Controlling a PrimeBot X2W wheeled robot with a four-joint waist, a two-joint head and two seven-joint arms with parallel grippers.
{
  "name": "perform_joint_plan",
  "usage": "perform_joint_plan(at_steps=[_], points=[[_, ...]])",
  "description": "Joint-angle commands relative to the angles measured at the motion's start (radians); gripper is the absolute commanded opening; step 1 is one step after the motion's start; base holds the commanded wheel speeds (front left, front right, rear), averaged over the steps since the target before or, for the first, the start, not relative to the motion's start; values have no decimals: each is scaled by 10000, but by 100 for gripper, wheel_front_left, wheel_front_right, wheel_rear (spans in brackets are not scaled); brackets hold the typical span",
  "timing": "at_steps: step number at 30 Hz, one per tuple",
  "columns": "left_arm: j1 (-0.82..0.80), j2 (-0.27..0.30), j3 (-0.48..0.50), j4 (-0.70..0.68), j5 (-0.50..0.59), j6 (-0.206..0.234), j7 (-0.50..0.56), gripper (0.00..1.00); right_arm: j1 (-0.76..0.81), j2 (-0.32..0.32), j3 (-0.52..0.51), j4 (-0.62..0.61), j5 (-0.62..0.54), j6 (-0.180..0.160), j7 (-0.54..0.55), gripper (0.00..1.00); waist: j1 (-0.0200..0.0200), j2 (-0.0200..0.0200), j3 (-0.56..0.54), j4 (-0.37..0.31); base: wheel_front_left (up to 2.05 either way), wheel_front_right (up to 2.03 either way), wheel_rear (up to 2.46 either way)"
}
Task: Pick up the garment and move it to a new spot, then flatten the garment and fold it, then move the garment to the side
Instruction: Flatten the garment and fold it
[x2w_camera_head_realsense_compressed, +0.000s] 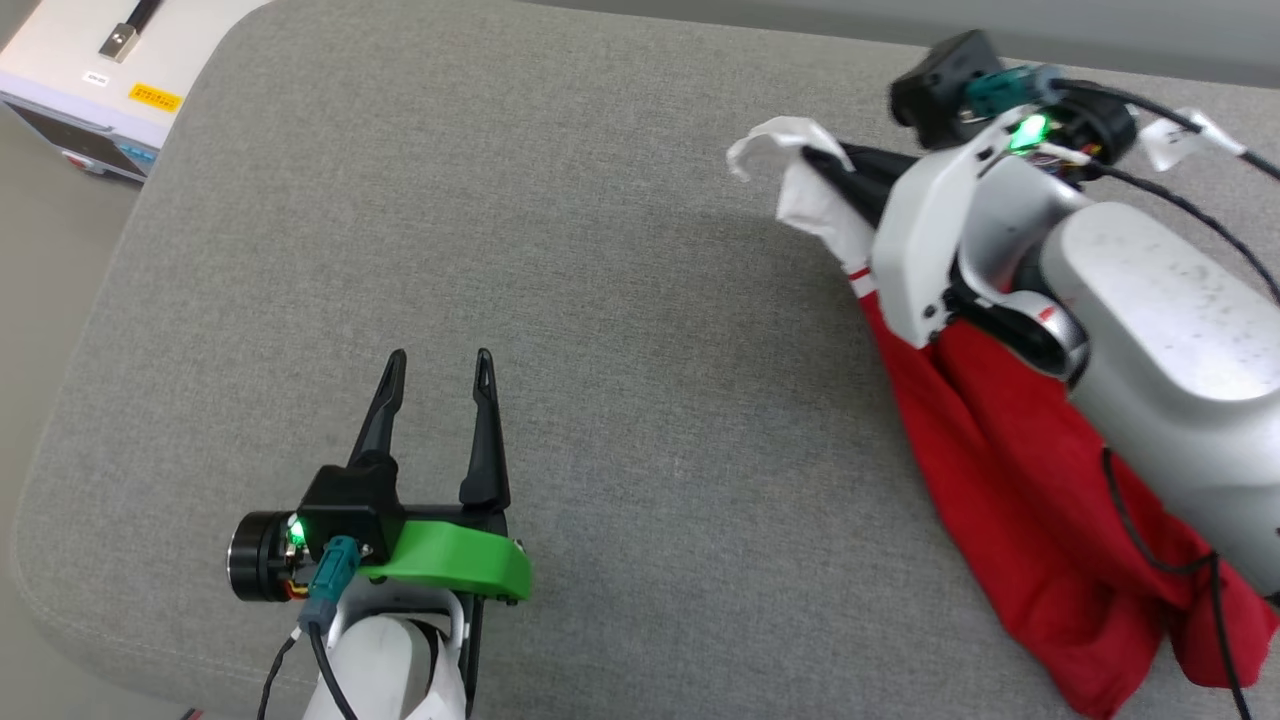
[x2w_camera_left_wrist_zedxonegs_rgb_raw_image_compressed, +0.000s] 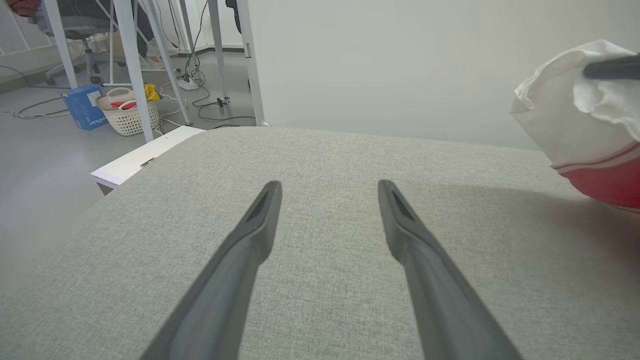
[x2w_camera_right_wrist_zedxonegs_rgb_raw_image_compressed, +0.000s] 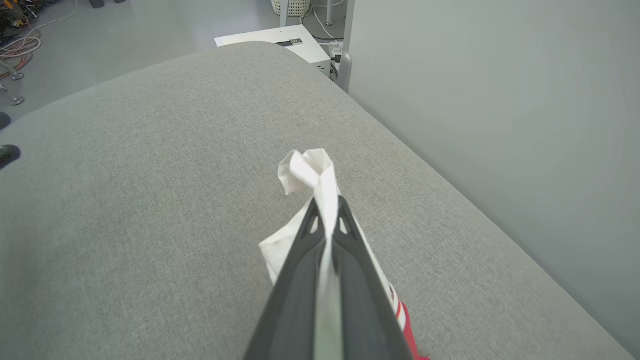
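Pick-up | pinching garment (x2w_camera_head_realsense_compressed: 1010, 470) by white sleeve with right gripper (x2w_camera_right_wrist_zedxonegs_rgb_raw_image_compressed: 327, 210), red body draped on tabletop (x2w_camera_head_realsense_compressed: 600, 250) at right | left gripper (x2w_camera_head_realsense_compressed: 440, 365) spread, empty | lift high before carrying, avoid dragging

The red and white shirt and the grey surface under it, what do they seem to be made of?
Shirt: soft matte cloth, probably a cotton or polyester knit; it hangs in loose folds and bunches where the right tool pinches its white sleeve. Grey surface: woven upholstery fabric, matte and flecked; its rounded edges suggest padding beneath.
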Motion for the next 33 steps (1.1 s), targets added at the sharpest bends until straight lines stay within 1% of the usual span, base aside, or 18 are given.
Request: perform_joint_plan(at_steps=[1,7,10,13,16,20,24,25,26,30,33], points=[[30,-32,39,-26,7,41,-57,100,-256,304,279,62,-114,-7,-186,0,0,0,60,103,0,0,0],[43,-32,112,-84,-35,136,-57,100,-334,1330,1874,322,-34,-7,-584,0,0,0,128,246,0,0,0],[72,-32,152,-94,-62,170,-57,100,-35,1615,2754,523,223,-7,-637,0,0,0,135,288,0,0,0],[75,-32,174,-100,-83,175,-57,100,477,1695,3428,847,457,-7,-542,0,0,0,165,330,0,0,0],[61,-32,195,-114,-94,191,-57,100,1184,1728,3662,1094,685,-7,-214,0,0,0,219,338,0,0,0],[32,-32,210,-87,-116,201,-57,100,2102,1710,3720,1067,163,-7,525,0,0,0,279,323,0,0,0],[43,-32,278,-3,-101,206,-57,100,2386,1841,3724,919,136,-7,318,0,0,0,211,173,0,0,0],[43,-32,286,32,-88,187,-57,100,2337,1878,3725,934,150,-7,82,26,0,0,159,135,0,0,0],[41,-32,289,63,-71,174,-57,100,2261,1907,3725,954,119,-7,-196,100,0,0,92,104,0,0,0],[105,-32,405,138,37,116,-57,100,2014,1910,3633,960,162,-7,-1607,100,0,0,-235,-18,0,0,0],[204,-32,568,150,150,38,-57,100,2033,1732,3203,800,195,-7,-2645,100,0,0,-500,-132,0,0,0]])
